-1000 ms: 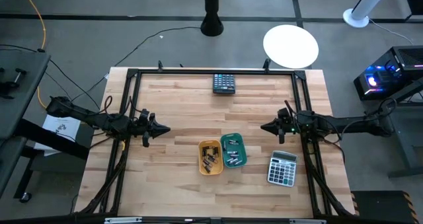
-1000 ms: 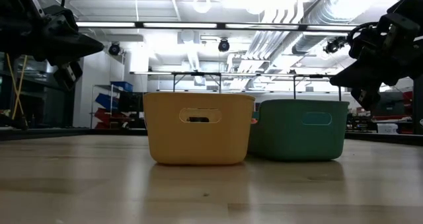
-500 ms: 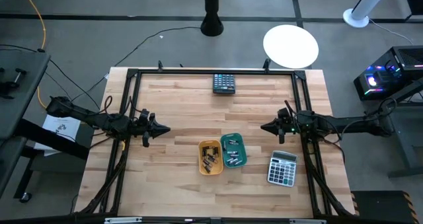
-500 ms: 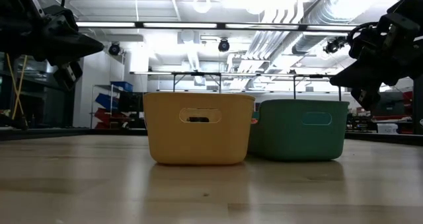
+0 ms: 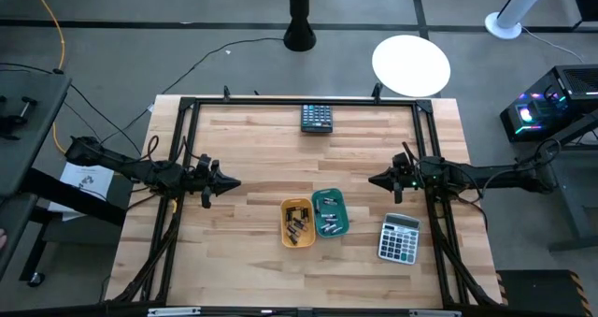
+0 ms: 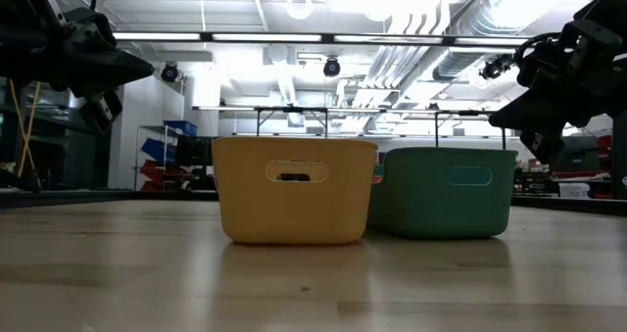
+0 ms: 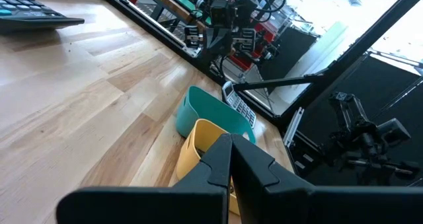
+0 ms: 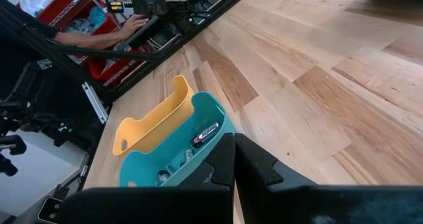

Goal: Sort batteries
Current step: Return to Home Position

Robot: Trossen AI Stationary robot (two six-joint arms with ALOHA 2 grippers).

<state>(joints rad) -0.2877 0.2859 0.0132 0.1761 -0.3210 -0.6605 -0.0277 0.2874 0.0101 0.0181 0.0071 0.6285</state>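
Dark calculator (image 5: 316, 117) far edge; grey calculator (image 5: 399, 238) near teal tray (image 5: 328, 193).

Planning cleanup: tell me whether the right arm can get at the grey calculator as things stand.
Probably yes: the grey calculator lies near the right gripper, nothing between them, the teal tray well aside.

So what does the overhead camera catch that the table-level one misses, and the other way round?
Only the high view shows the small dark cylindrical batteries lying inside the bins, plus the dark calculator and the grey calculator. Only the low view shows the oval handle slot in the side of the yellow plastic bin, and the lit ceiling beyond. Both show that bin beside the teal plastic bin, flanked by the left gripper and right gripper.
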